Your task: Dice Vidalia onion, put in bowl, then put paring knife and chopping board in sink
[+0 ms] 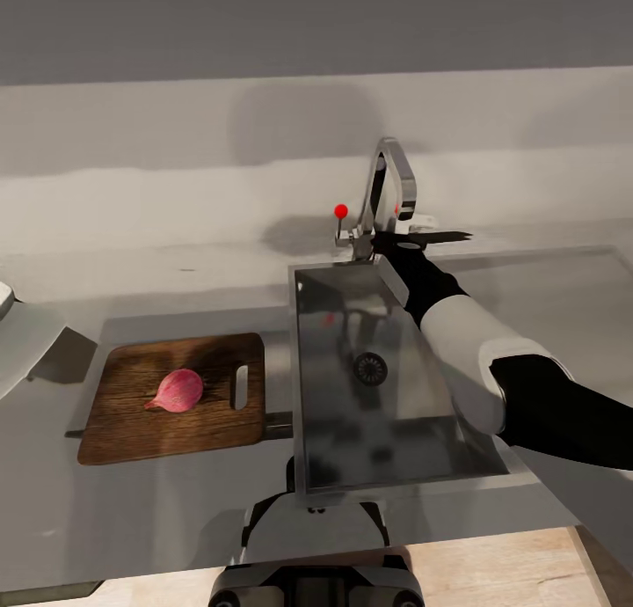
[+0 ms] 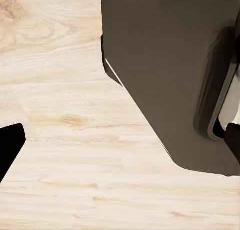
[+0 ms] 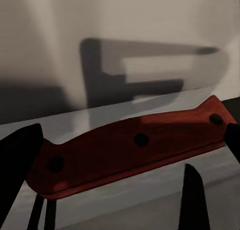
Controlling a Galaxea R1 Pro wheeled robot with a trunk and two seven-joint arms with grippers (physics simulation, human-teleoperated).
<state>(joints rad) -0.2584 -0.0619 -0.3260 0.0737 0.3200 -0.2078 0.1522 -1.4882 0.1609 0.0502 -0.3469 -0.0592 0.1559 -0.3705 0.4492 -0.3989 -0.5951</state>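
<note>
Right gripper (image 3: 112, 190): we reach it behind the sink; its dark fingers (image 3: 194, 197) straddle the knife handle with gaps showing, so we judge them spread, not yet clamped.
Left gripper: we cannot tell its state; its wrist view looks at wooden floor (image 2: 75, 155) and our own dark base (image 2: 175, 65).
Countertop (image 1: 176, 273): we work across this grey slab.
Sink (image 1: 387, 387): basin holds no onion.
Chopping board (image 1: 132, 413): lies left of the sink, ready for dicing.
Paring knife (image 3: 135, 145): flat behind the faucet (image 1: 391, 176), reddish handle between our fingers.
Vidalia onion (image 1: 178, 390): rests on the board, whole.
</note>
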